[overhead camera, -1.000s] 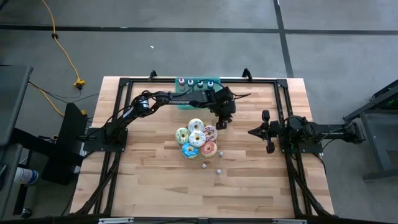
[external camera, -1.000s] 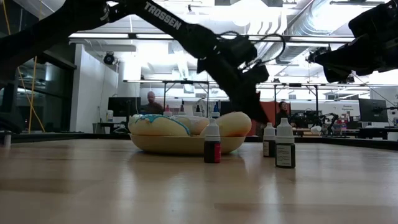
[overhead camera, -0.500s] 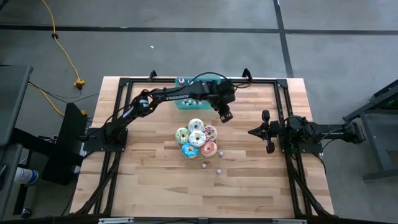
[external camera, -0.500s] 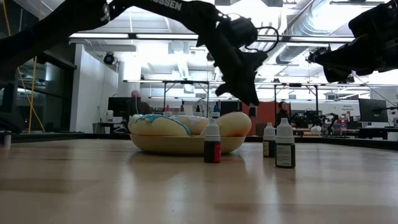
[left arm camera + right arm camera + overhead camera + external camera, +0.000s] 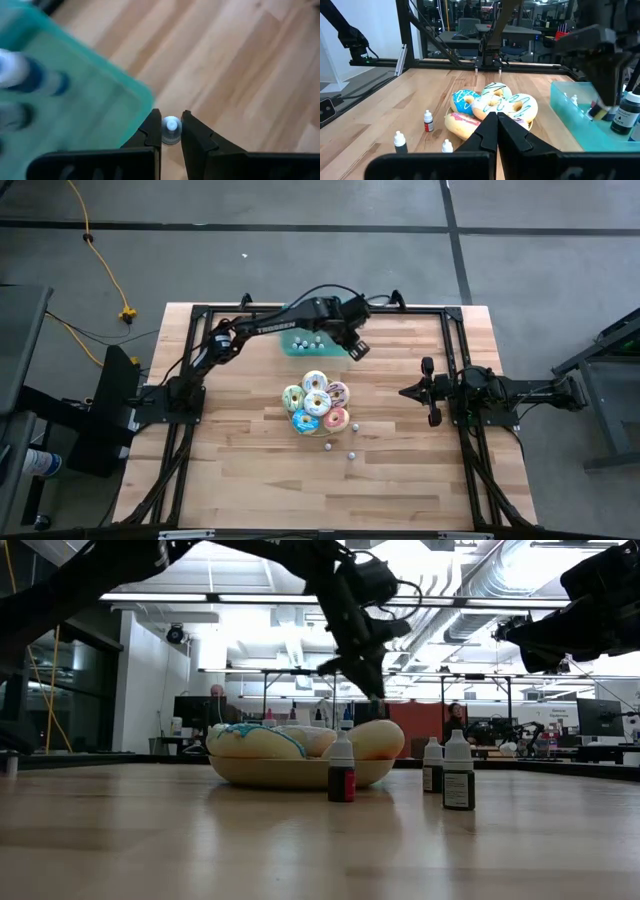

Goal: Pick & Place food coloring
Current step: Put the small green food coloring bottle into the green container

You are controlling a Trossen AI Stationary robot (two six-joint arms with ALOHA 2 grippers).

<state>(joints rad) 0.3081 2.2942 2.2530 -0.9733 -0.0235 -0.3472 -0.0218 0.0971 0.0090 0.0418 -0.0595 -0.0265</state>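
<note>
Your left end effector (image 5: 171, 131) is clamped on a small food coloring bottle (image 5: 171, 128), its white cap showing between the two fingers. It hangs above the bench (image 5: 400, 470), right at the corner of the teal tray (image 5: 75, 100), with bottles in the tray (image 5: 309, 340) just beside it. A bowl of donuts (image 5: 316, 403) sits below and apart from it, with three loose bottles (image 5: 339, 449) just past that. Your right end effector (image 5: 497, 131) waits off to the side, fingers pressed together, empty.
</note>
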